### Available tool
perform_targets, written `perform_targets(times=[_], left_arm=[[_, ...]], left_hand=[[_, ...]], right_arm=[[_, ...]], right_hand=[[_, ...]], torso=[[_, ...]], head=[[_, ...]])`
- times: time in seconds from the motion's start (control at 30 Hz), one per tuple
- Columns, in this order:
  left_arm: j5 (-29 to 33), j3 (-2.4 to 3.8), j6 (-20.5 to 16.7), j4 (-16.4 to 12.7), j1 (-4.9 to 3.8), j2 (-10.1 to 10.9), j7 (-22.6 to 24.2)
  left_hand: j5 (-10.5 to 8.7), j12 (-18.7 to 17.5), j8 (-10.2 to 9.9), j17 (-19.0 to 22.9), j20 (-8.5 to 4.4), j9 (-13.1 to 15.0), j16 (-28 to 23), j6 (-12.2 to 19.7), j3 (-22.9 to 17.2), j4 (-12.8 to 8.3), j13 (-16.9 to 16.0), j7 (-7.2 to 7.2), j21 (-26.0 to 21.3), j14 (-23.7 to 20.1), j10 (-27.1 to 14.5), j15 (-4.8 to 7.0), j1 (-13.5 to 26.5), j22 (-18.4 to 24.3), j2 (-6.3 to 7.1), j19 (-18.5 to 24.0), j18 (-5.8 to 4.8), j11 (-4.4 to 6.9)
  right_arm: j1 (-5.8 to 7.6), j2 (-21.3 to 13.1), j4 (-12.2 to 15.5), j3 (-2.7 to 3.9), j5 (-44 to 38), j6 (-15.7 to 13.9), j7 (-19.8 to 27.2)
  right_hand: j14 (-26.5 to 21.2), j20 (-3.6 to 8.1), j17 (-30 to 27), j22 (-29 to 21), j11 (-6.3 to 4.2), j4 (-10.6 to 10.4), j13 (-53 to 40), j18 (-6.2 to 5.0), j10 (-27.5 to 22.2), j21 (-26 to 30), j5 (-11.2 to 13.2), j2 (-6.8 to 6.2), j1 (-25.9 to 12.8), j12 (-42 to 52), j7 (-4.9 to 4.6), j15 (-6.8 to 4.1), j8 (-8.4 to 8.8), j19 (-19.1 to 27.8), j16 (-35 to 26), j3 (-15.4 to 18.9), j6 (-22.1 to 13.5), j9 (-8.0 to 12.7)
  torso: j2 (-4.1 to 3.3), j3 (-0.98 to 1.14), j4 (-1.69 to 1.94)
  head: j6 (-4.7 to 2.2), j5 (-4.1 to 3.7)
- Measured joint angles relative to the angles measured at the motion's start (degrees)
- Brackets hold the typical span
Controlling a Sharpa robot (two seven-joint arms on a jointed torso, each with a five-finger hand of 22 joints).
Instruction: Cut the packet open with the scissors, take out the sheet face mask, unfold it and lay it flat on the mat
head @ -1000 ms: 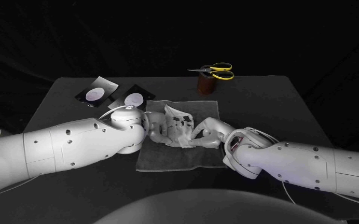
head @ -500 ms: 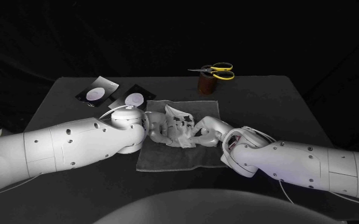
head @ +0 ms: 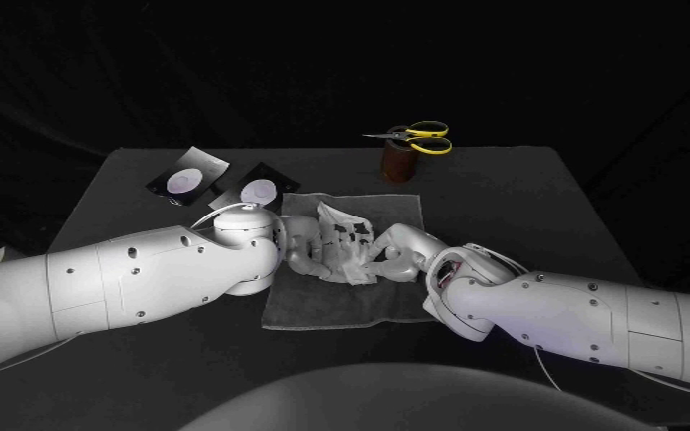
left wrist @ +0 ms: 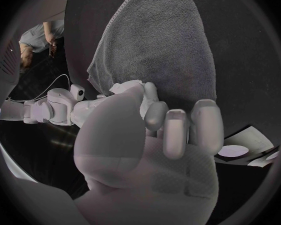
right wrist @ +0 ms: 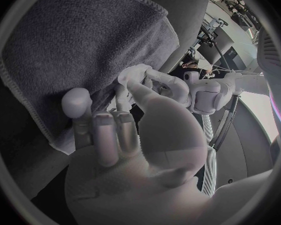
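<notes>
**Both hands are holding the bunched mask over the mat**

The left hand is gripping one side of the white, crumpled sheet face mask, with its fingers curling in around a fold. The right hand is pinching the opposite side. The mask is hanging bunched between them, over the middle of the grey terry-cloth mat; whether its lower folds are touching the cloth cannot be told.

Further out on the black table, two black square packets are lying near the mat's far left corner. The yellow-handled scissors are resting on a brown cylindrical holder beyond the mat.

The unfolding is looking only partly done. The sheet is likely thin, limp and damp, so it will probably be clinging to itself and sagging wherever it is unsupported. It may also tear at its cut-outs if pulled hard. The safer hold seems to be the outer edge on each side. From there the hands could draw it apart slowly and lower it so the middle is meeting the cloth first.
</notes>
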State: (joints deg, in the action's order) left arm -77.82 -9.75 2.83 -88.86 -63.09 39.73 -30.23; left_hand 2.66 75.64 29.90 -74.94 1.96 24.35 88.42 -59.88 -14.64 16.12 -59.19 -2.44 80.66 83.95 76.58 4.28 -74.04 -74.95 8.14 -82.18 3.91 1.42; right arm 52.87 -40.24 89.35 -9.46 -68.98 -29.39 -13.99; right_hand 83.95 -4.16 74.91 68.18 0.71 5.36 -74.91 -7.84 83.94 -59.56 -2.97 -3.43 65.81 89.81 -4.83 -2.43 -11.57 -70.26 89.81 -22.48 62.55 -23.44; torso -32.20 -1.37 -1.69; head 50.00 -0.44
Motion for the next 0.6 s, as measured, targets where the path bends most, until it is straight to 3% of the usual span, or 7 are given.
perform_targets(times=[0.13, 0.23, 0.6], left_arm=[[0.1, 0.00, 0.1, 0.0, 0.00, 0.0, 0.0], [0.1, 0.00, 0.1, 0.0, 0.00, 0.0, 0.0], [0.3, 0.01, 0.2, 0.0, -0.02, 0.1, -0.1]], left_hand=[[0.00, -0.1, 0.0, 0.0, 0.00, 0.0, 0.2, 0.0, 0.0, 0.0, 0.0, 0.00, 0.0, 0.0, 0.0, 0.00, 0.0, 0.0, 0.00, 0.0, 0.00, 0.00], [0.00, -0.1, 0.0, 0.0, 0.00, 0.0, 0.2, 0.0, 0.0, 0.0, 0.0, 0.00, 0.0, 0.0, 0.0, 0.00, 0.0, 0.0, 0.00, 0.0, 0.00, 0.00], [0.00, -0.1, 0.0, 0.0, 0.00, 0.0, 0.2, 0.1, 0.0, 0.0, 0.0, 0.09, 0.0, 0.0, 0.0, -0.01, 0.0, 0.0, 0.00, 0.0, 0.00, 0.00]], right_arm=[[-0.09, 0.1, -0.2, 0.01, -0.1, -0.3, -0.1], [-0.16, 0.2, -0.2, -0.02, -0.2, -0.5, -0.1], [-0.41, 0.1, -0.2, -0.18, 0.0, -2.0, 0.4]], right_hand=[[0.0, 0.41, 0.0, 0.2, -0.87, 1.4, 0.0, 0.31, 0.0, -0.4, 0.0, 1.20, 2.2, 0.0, 0.95, -0.60, -0.52, -0.4, 0.0, -1.4, 1.6, -0.2], [0.1, 0.89, 0.0, 0.6, -1.33, 2.7, 0.0, 0.35, 0.1, -0.7, 0.1, 1.39, 3.1, 0.0, 1.48, -1.09, -1.16, -0.4, 0.0, -2.7, 2.5, -0.2], [-0.1, 1.40, 0.0, 1.2, -1.32, 4.5, 0.0, 0.41, 0.1, -1.3, 0.5, 2.00, 4.1, 0.0, 1.57, -1.30, -2.43, -1.0, -0.1, -4.7, 3.0, -0.4]], torso=[[0.01, 0.00, 0.00], [0.02, 0.01, -0.01], [0.01, 0.03, -0.03]], head=[[0.00, 0.02], [0.00, 0.05], [0.00, 0.06]])
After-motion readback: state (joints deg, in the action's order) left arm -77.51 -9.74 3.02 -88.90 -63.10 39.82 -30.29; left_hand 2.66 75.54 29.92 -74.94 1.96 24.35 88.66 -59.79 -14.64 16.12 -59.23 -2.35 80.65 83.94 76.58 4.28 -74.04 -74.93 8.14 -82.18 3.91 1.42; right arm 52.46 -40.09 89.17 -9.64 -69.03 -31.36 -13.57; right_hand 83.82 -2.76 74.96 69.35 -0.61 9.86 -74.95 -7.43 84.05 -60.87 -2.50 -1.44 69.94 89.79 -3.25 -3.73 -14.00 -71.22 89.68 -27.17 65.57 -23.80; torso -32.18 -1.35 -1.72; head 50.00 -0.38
